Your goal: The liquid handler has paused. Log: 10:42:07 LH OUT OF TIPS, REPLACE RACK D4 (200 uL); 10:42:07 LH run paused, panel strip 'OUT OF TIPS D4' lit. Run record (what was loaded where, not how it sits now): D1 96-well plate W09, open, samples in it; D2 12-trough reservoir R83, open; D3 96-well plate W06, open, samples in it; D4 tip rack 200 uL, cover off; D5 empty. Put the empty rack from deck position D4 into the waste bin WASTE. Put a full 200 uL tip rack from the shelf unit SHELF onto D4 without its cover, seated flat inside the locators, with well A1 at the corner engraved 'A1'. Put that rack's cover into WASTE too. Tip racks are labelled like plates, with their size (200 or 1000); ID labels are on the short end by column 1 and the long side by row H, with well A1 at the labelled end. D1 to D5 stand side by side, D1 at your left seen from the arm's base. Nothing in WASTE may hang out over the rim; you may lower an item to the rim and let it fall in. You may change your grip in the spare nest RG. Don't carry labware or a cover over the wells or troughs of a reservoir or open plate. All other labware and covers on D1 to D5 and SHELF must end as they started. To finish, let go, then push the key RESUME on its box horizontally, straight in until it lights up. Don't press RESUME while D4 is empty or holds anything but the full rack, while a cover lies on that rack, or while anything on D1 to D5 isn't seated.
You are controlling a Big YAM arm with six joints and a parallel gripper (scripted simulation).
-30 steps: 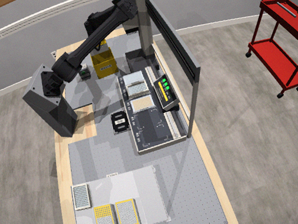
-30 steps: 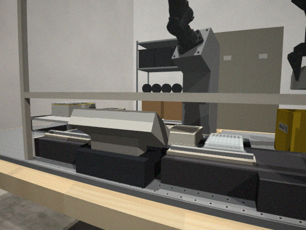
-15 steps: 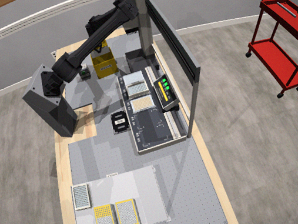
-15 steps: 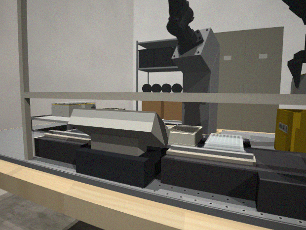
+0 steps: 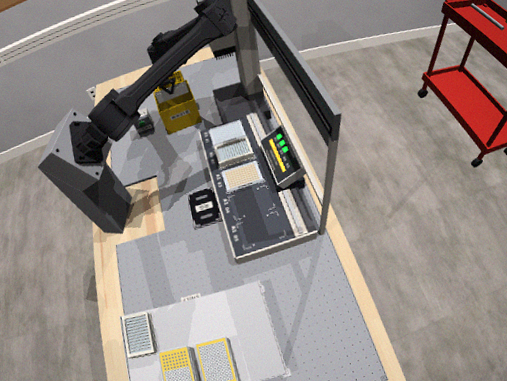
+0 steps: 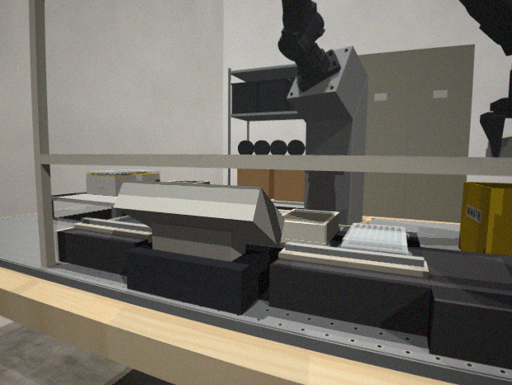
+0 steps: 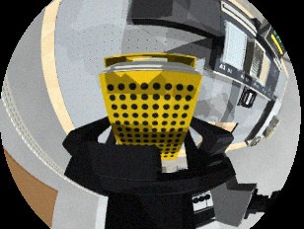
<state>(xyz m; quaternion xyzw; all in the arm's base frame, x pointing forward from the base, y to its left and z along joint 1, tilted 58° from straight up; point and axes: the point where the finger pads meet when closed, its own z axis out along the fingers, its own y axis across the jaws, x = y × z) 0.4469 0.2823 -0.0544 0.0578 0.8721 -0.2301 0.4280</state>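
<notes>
My gripper [image 7: 150, 115] is shut on the empty yellow tip rack [image 7: 152, 109], whose holes show black with no tips. It holds the rack over the yellow waste bin [image 5: 175, 104], at the far end of the table. In the top view the gripper [image 5: 169, 85] sits just above the bin's opening. In the exterior view only its dark edge [image 6: 494, 124] shows above the bin [image 6: 487, 217]. Deck position D4 [image 5: 250, 203] is bare. On the shelf unit stand two yellow tip racks [image 5: 178, 371] [image 5: 216, 363] and a white rack [image 5: 137, 334].
On the deck are a clear plate [image 5: 227, 132], a reservoir [image 5: 233, 150] and a beige plate [image 5: 241, 175]. The spare nest [image 5: 204, 210] lies beside the deck. The panel [image 5: 281, 154] and tall gantry frame [image 5: 301, 98] border it. A small key box [image 5: 146, 122] stands left of the bin.
</notes>
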